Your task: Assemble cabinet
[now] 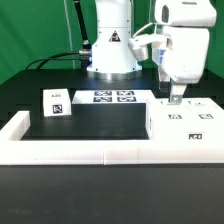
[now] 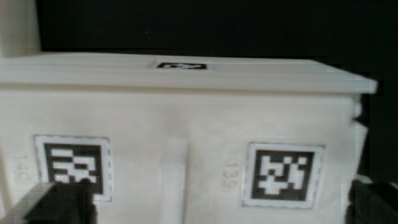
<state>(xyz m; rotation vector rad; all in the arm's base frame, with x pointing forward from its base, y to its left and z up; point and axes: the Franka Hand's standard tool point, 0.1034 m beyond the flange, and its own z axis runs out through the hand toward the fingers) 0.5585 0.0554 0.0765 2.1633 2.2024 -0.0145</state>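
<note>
Gripper hangs over the far edge of the cabinet box with its jaws apart; both dark fingers show in the wrist view. The box is smooth white plastic, blocky, with square black-and-white tags on its top and front. It sits at the black mat's edge on the exterior view's right. A small tagged white block stands near the mat's far corner on the exterior view's left.

Cabinet close up: two top tags, one front tag.
</note>
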